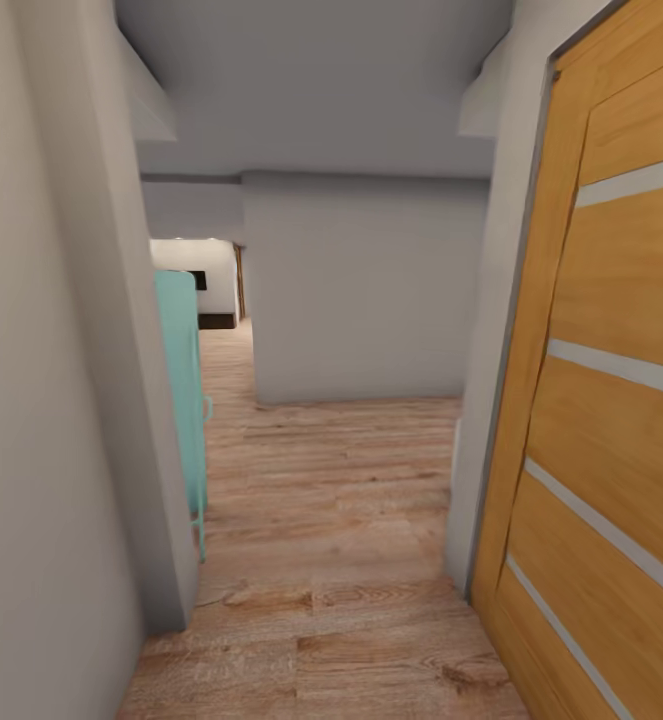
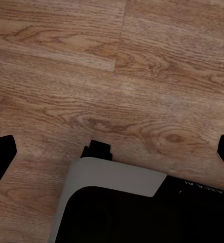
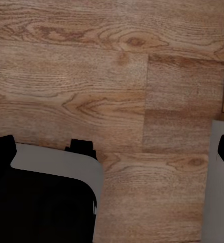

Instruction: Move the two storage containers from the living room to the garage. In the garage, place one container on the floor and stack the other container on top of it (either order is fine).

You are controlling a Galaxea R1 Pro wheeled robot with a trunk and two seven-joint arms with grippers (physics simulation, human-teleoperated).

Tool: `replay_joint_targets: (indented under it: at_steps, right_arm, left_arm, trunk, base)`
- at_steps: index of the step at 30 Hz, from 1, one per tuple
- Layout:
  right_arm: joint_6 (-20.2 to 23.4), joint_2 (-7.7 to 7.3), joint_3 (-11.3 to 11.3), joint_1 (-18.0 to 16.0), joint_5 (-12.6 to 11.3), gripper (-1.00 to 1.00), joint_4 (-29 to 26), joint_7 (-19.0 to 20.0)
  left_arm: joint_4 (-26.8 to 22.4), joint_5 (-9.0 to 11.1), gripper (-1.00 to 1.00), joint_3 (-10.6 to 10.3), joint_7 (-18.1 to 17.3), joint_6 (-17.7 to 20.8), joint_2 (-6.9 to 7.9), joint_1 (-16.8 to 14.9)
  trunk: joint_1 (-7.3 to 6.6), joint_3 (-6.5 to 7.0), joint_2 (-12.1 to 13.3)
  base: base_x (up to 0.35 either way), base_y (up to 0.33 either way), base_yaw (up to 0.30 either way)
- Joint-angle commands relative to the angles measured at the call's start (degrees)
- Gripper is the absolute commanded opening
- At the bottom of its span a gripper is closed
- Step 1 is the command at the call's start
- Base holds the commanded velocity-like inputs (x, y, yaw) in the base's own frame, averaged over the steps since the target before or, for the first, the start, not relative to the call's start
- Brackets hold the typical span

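I am in a narrow hallway with a light wood-plank floor [image 1: 331, 560]. The storage containers and the garage are out of view. Both wrist views look straight down at the planks. My left gripper [image 2: 113, 152] is open, its black fingertips [image 2: 1, 157] far apart with nothing between them. My right gripper [image 3: 113, 152] is open too, with bare planks between its fingertips [image 3: 2, 151]. A lit room [image 1: 199, 285] with dark furniture shows far down the passage.
A grey wall [image 1: 361, 290] blocks the way ahead, and the passage continues to its left. A teal panel [image 1: 181, 390] sticks out from the left wall [image 1: 121, 400]. A wooden door [image 1: 611, 400] stands close on the right. My white-and-black base [image 2: 117, 177] shows below the grippers.
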Motion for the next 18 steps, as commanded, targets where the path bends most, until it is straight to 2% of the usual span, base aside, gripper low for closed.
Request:
replay_joint_targets:
  at_steps: [1,18]
  right_arm:
    - [-0.2,-0.02,0.3,-0.1,0.5,1.00,0.1,-0.3]
    - [-0.2,-0.07,0.3,-0.1,0.5,1.00,0.1,-0.3]
  left_arm:
    - [0.0,0.5,1.00,-0.5,0.1,0.0,-0.01,0.0]
    - [0.0,0.5,1.00,-0.5,0.1,0.0,-0.01,0.0]
  trunk:
    - [0.04,-0.07,0.0]
    - [0.04,-0.07,0.0]
  base:
    - [0.322,0.000,0.011]
    - [0.322,0.000,0.001]
